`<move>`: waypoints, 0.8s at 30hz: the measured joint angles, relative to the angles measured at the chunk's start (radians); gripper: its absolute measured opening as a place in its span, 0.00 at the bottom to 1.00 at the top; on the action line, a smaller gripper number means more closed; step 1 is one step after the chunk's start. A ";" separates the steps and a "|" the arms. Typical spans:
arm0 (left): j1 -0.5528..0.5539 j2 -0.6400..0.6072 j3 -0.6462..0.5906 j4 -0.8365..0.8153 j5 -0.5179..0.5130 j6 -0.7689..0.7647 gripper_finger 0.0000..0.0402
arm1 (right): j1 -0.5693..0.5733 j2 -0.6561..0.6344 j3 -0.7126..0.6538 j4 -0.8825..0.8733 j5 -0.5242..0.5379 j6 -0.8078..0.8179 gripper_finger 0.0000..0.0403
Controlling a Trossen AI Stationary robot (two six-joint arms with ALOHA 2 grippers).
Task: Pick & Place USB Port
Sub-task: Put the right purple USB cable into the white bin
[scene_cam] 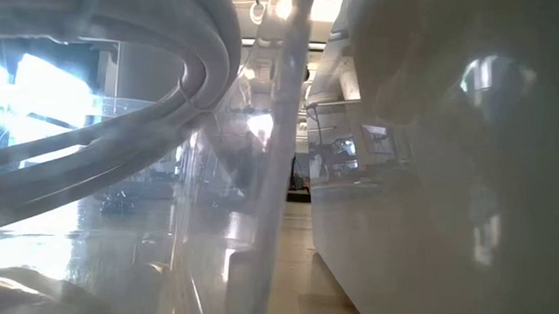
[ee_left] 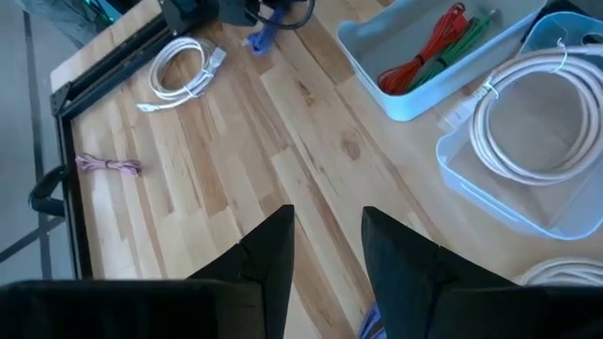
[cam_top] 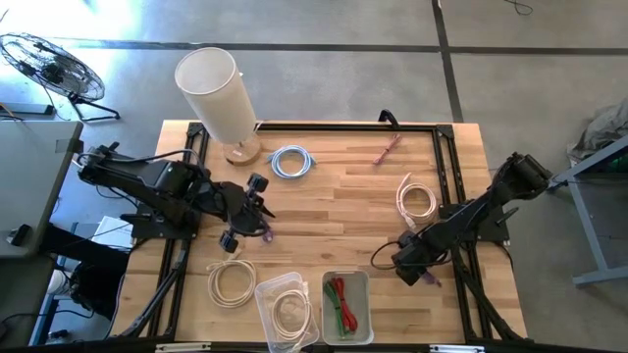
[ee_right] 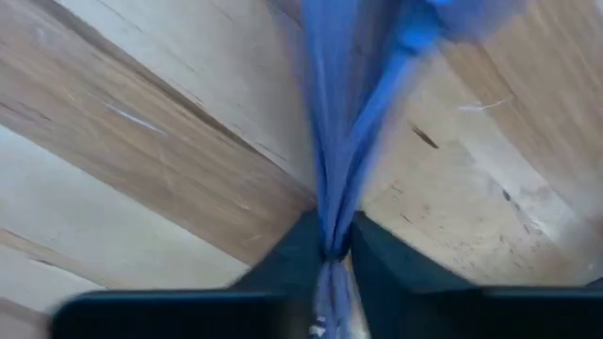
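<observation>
My right gripper (cam_top: 420, 271) is low over the table's near right part and shut on a blue cable (ee_right: 353, 113); that cable also shows in the left wrist view (ee_left: 263, 40) and in the high view (cam_top: 433, 279). My left gripper (cam_top: 257, 214) hangs open over the table's left middle, touching nothing, its fingers (ee_left: 325, 254) apart above bare wood. A second blue-purple cable (cam_top: 265, 234) lies on the wood just by it. Two clear bins stand at the near edge: one (cam_top: 345, 306) holds red and green cables, the other (cam_top: 287, 312) a white coil. My right gripper pinches the blue cable between its two fingers, on a bunch of several strands (ee_right: 332, 221) right at the fingertips. The strands run on from the fingers over the wood. Whether the cable is lifted clear, I cannot tell.
A white lamp (cam_top: 218, 96) stands at the far left, with a light blue coil (cam_top: 291, 162) beside it. A pink cable (cam_top: 387, 149) lies near the far edge, a white coil (cam_top: 417, 199) at the right and a cream coil (cam_top: 232, 281) near left. The bins block the low view (scene_cam: 279, 157).
</observation>
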 joint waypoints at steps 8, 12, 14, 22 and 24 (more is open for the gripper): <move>0.000 0.022 0.002 -0.008 -0.039 0.000 0.30 | -0.017 0.001 0.004 -0.011 0.022 -0.040 0.04; 0.000 0.022 0.001 -0.001 -0.076 -0.003 0.30 | -0.015 0.010 0.042 -0.039 0.053 -0.075 0.04; 0.001 0.022 0.001 0.015 -0.077 -0.003 0.30 | -0.002 0.014 0.076 -0.060 0.096 -0.090 0.04; 0.000 0.019 0.001 0.099 -0.062 0.002 0.30 | 0.018 0.013 0.283 -0.096 0.367 -0.182 0.03; 0.000 0.019 0.001 0.134 -0.057 0.000 0.30 | 0.011 0.013 0.354 -0.122 0.444 -0.241 0.03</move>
